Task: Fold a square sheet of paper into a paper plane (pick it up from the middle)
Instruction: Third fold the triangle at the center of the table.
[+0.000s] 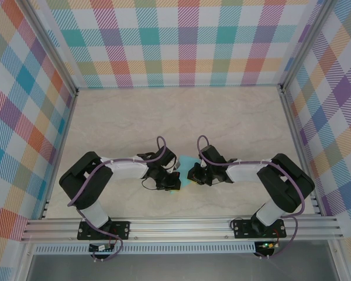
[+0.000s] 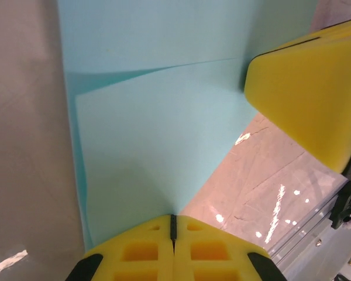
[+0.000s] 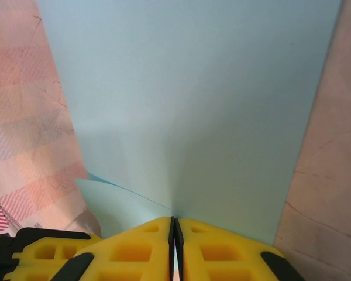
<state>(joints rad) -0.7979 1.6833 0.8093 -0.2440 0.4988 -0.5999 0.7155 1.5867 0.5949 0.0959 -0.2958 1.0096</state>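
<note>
**Inspector:** Condition of the sheet of paper [image 1: 186, 165]?

**Assessor:** Turquoise, plain, unmarked. From the left wrist, one straight line crosses its upper part with a shadowed wedge under it, so two layers overlap there. From the right wrist the face is smooth, and a second layer's edge peeks out at the lower left

**Inspector:** Location?

**Assessor:** Over the near middle of the marbled table [image 1: 164, 111], directly between the two grippers. I cannot tell whether it lies on the surface or hangs clear of it

**Inspector:** Left arm?

**Assessor:** Elbow out to the left, forearm reaching inward. The left gripper [image 2: 173, 219] has its yellow fingers [image 2: 134, 252] pressed together, pinching the sheet's edge

**Inspector:** Right arm?

**Assessor:** Mirrored: elbow out to the right, forearm reaching inward. The right gripper [image 3: 174, 221] has its jaws slightly open around the sheet, with the paper running straight out from the gap between them. From the left wrist, one of its yellow pads sits against the sheet's right edge
</note>
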